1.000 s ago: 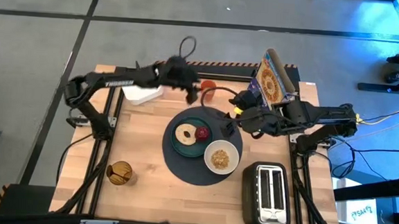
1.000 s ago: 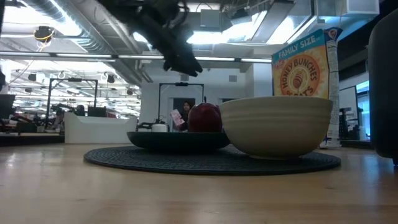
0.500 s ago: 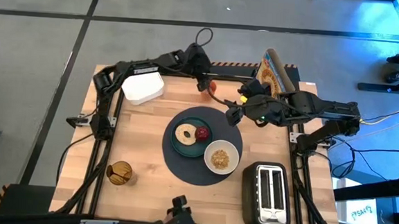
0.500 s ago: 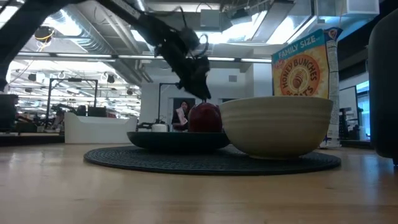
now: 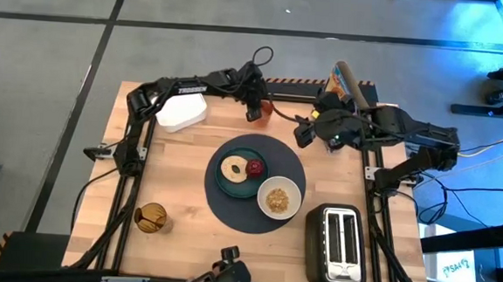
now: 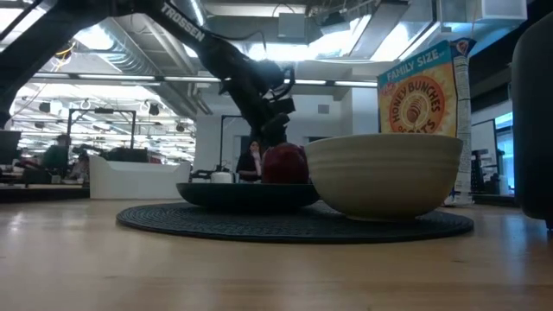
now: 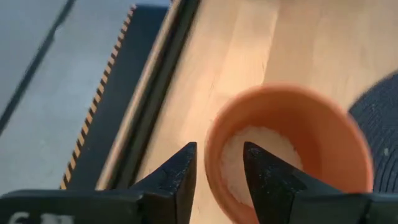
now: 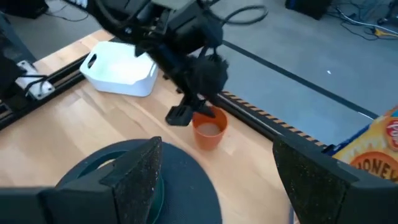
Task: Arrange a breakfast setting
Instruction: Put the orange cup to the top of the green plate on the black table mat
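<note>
Two arms reach in from the left and right sides of the table [image 5: 179,180]. Toward the far left corner sits a white bin [image 5: 181,111], and near the front left corner a small glass jar [image 5: 150,216] with tan contents.

The left gripper [image 5: 255,111] hangs at the small orange cup [image 5: 266,109], which stands at the far edge near the middle; its two fingers [image 7: 174,177] are parted a little and straddle the cup's rim, one outside the wall and one inside, not yet pressed onto it. The cup [image 7: 289,149] holds something white.

At the table's centre lies the round dark-blue placemat [image 5: 230,205]. On it rests the teal plate [image 5: 224,185] carrying the tan bagel [image 5: 231,169] and, just beside it, the small red fruit [image 5: 254,167]. The white bowl [image 5: 279,199], holding tan cereal, sits on the mat's front right part, near the plate.

The right gripper [image 5: 304,134] hovers above the far right of the table, fingers spread wide and empty, beside the cereal box [image 5: 342,87]. A toaster [image 5: 340,245] occupies the front right corner.
</note>
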Robot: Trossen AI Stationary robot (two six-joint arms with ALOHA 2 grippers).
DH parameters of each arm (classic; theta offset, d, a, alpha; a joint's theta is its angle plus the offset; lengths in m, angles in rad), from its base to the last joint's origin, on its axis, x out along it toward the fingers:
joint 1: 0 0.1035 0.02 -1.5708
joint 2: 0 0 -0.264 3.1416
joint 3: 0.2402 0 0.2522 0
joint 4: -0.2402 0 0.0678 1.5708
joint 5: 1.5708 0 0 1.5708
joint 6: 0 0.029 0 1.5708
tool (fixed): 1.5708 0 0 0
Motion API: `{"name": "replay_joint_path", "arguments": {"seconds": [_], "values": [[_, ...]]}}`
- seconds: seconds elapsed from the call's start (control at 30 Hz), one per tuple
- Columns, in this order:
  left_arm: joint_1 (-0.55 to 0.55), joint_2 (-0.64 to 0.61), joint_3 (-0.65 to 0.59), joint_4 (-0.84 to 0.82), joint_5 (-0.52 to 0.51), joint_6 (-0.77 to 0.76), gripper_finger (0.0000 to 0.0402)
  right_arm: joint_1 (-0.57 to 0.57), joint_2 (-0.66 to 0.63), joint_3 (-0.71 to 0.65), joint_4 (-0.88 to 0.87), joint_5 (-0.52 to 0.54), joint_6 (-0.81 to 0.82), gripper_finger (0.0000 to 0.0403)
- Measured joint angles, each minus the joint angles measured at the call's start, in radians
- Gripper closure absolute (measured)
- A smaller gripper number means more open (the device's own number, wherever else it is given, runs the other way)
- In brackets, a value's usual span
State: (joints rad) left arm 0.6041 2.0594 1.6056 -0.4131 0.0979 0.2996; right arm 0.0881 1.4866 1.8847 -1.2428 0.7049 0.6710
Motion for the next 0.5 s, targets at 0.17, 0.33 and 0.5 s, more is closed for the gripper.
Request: {"name": "replay_joint_path", "arguments": {"seconds": [0.17,0.33,0.5], "values": [[0.0,0.032,-0.001,-0.001,-0.005,0.008,0.0306,-0.026,-0.008,0.0,-0.026,-0.01,-0.001,0.011],[-0.001,0.05,0.0,-0.002,0.006,0.007,0.0374,-0.026,-0.009,0.0,-0.049,-0.009,-0.001,0.011],[-0.019,0.039,0.0,-0.001,-0.004,0.009,0.0391,-0.025,-0.009,0.0,-0.044,-0.01,0.005,0.011]]}}
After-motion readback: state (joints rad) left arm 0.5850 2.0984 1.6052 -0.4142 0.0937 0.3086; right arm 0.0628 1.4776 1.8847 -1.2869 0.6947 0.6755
